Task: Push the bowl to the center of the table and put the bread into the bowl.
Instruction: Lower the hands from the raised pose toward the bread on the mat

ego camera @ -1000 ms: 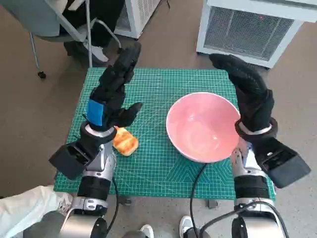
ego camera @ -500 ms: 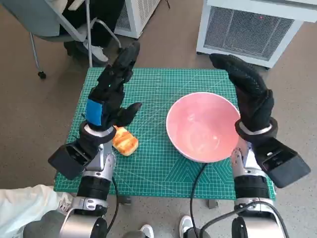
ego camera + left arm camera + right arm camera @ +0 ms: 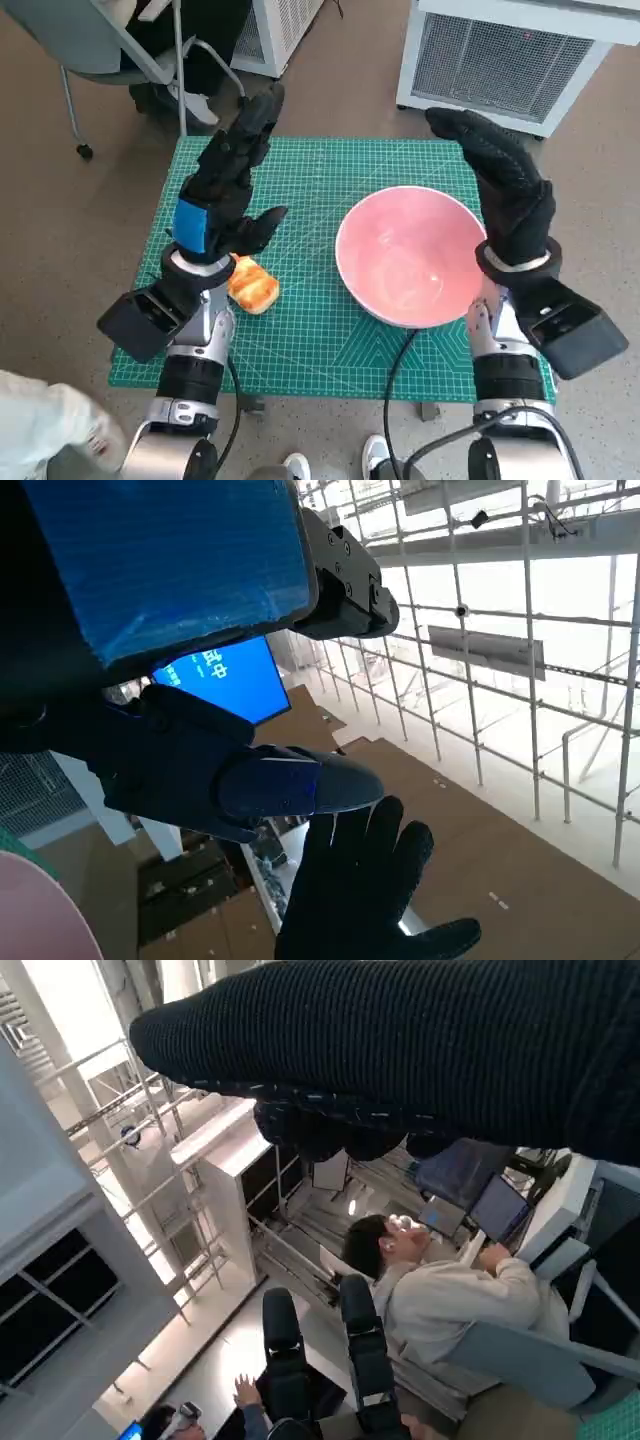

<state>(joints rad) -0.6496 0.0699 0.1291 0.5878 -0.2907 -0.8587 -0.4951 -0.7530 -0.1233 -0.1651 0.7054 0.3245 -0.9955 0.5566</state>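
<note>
A pink bowl [image 3: 410, 255] stands empty on the right half of the green cutting mat [image 3: 310, 320]; a sliver of its rim [image 3: 30, 910] also shows in the left wrist view. The bread [image 3: 253, 285], a golden roll, lies on the mat's left part, partly hidden under my left wrist. My left hand [image 3: 228, 185] is raised above the mat with fingers spread, holding nothing. My right hand [image 3: 503, 180] is raised just right of the bowl, fingers extended upward, empty; it appears too as a dark glove [image 3: 365, 900] in the left wrist view.
A chair [image 3: 120, 50] and a person's feet stand beyond the mat's far left corner. White grilled units [image 3: 505, 60] sit behind the table on the right. A person sits at a laptop [image 3: 440, 1280] in the right wrist view. A pale sleeve [image 3: 40, 420] shows at bottom left.
Both hands stay almost still. The pale sleeve at the bottom left has shifted a little.
</note>
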